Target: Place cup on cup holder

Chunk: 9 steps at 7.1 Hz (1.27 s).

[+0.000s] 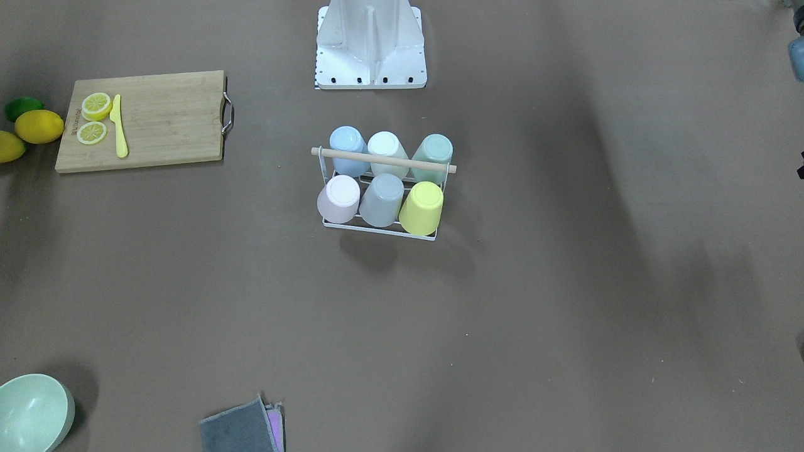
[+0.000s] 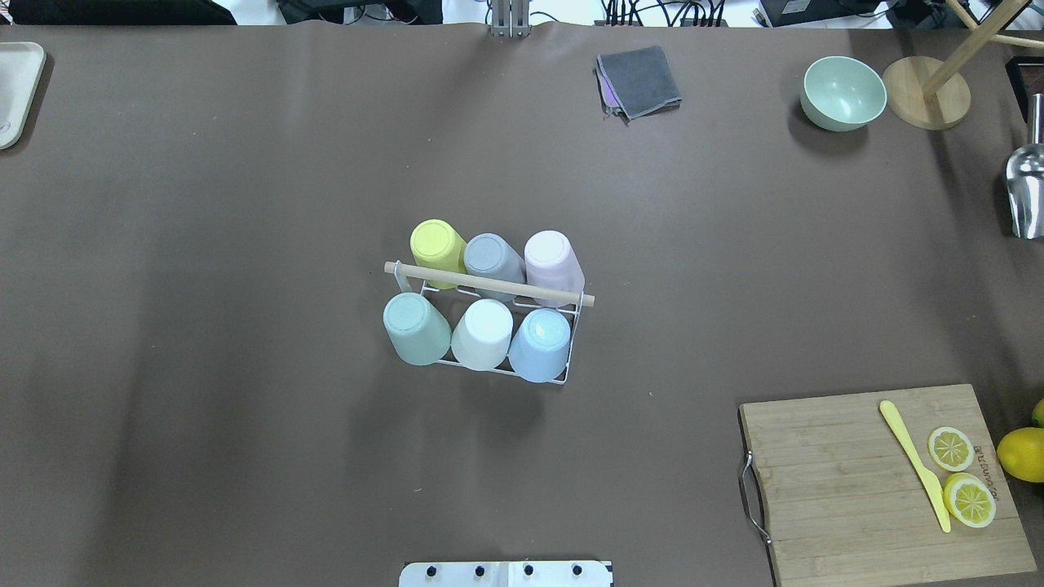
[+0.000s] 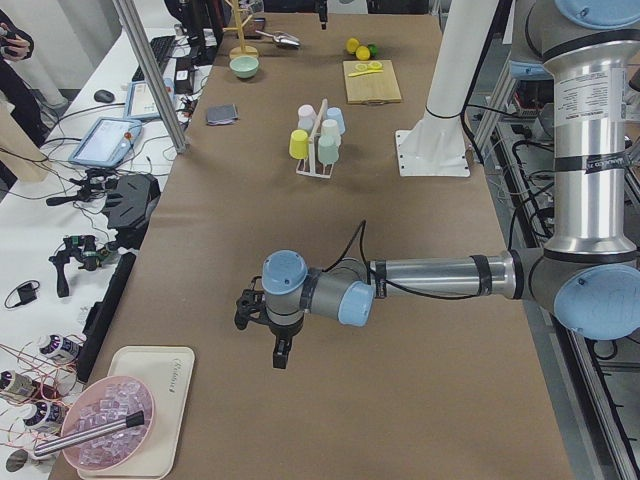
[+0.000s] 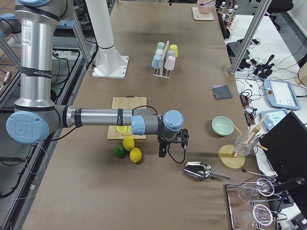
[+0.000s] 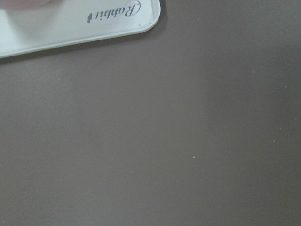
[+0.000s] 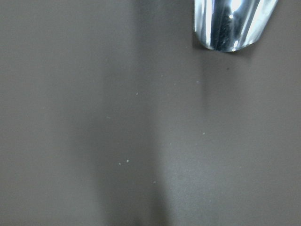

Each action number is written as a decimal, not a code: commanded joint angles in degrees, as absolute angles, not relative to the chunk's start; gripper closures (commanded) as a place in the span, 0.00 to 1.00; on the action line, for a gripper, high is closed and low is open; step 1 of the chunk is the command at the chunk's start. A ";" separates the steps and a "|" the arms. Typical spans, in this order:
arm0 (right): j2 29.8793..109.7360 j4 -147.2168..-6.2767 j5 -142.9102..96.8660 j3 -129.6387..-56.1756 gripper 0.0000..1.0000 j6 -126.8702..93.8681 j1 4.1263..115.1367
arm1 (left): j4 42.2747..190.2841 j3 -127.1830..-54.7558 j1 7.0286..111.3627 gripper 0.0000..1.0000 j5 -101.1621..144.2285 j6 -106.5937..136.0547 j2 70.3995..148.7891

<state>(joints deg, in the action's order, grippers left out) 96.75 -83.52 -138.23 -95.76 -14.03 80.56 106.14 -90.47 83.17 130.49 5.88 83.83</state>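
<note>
Matte brown counter (image 2: 204, 244). Bears at centre a white wire cup holder (image 2: 489, 283). Carries near the robot, on its right, a bamboo cutting board (image 2: 848, 481), with a lemon (image 2: 1021, 454) just beside it. Holds along the far edge a folded grey cloth (image 2: 640, 80), pale green bowl (image 2: 842, 92), round wooden stand base (image 2: 926, 103) and metal scoop (image 2: 1026, 191), and at far left a white tray (image 2: 16, 90).

- A robotics lab: an industrial arm (image 3: 430, 277) is stretching across a brown-covered table (image 3: 420, 410).
- Beyond the left gripper (image 3: 280, 360), a white bench (image 3: 40, 240) is carrying tangled cables (image 3: 90, 185), a tablet (image 3: 103, 142) and loose hardware (image 3: 125, 200).
</note>
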 commanded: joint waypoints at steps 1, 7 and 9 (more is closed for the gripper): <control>97.38 -77.70 -134.74 -96.15 0.03 -19.68 81.91 | 101.45 -90.01 85.67 0.02 133.05 1.60 83.67; 97.11 -77.96 -137.02 -97.72 0.03 -18.98 87.62 | 110.83 -83.67 85.61 0.02 133.42 8.17 87.35; 97.29 -77.96 -136.85 -98.00 0.03 -18.90 87.89 | 100.72 -86.20 85.52 0.02 132.72 4.69 90.85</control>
<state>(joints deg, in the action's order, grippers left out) 97.17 -77.88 -136.99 -97.75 -18.94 87.66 107.95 -84.47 85.56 133.24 6.85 88.44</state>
